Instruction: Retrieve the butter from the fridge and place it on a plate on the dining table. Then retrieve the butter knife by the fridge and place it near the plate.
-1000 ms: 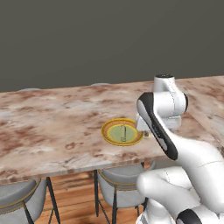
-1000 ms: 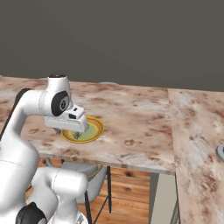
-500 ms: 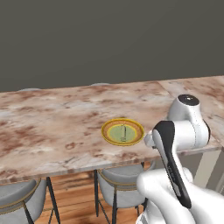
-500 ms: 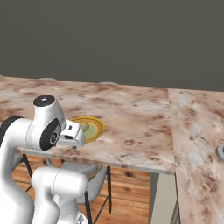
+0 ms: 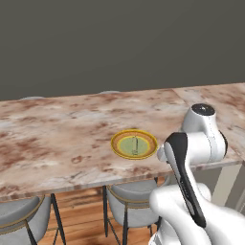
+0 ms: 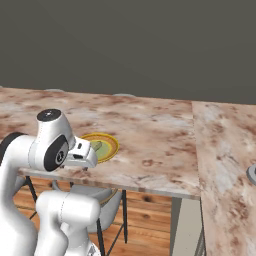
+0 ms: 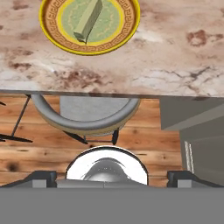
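Butter [image 7: 88,21] lies on the plate [image 7: 52,36], slim stick angled across the pale green centre. Plate sits near the near edge of the marbled surface [image 5: 57,143]. Hand [image 7: 112,177] released, fingers spread wide, holding nothing, off the near edge above a grey chair [image 7: 85,114] and wood floor [image 7: 39,148].
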Motion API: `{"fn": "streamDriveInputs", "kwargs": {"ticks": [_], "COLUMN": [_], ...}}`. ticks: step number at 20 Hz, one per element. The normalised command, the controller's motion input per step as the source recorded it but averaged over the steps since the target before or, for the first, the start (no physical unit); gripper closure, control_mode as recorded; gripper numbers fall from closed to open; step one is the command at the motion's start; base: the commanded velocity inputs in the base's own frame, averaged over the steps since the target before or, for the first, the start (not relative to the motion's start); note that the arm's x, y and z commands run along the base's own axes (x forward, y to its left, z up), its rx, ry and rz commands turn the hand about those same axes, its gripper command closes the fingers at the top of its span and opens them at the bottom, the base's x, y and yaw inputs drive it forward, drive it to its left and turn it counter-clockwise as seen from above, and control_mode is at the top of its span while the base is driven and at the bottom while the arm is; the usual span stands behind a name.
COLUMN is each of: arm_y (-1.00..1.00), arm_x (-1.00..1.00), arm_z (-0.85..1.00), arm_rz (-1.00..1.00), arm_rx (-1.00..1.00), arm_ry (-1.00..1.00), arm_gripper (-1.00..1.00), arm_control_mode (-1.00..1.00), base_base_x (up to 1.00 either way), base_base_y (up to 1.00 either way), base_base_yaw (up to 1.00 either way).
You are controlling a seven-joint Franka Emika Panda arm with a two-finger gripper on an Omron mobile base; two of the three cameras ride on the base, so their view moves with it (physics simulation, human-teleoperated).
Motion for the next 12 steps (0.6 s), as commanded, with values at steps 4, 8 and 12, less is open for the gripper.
{"fn": "streamDriveInputs", "kwargs": {"ticks": [4,8,12], "arm_y": [0.11,0.68,0.21], "arm_x": [-0.03,-0.46,-0.15], "arm_z": [0.0,0.0,0.0], "arm_rz": [0.0,0.0,0.0], "arm_rx": [0.0,0.0,0.0], "arm_ry": [0.0,0.0,0.0], "arm_gripper": [-1.0,-1.0,-1.0], "arm_control_mode": [-1.0,-1.0,1.0], "base_base_x": [0.0,0.0,-0.49], "base_base_y": [0.0,0.0,0.69], "base_base_yaw": [0.0,0.0,0.01]}}
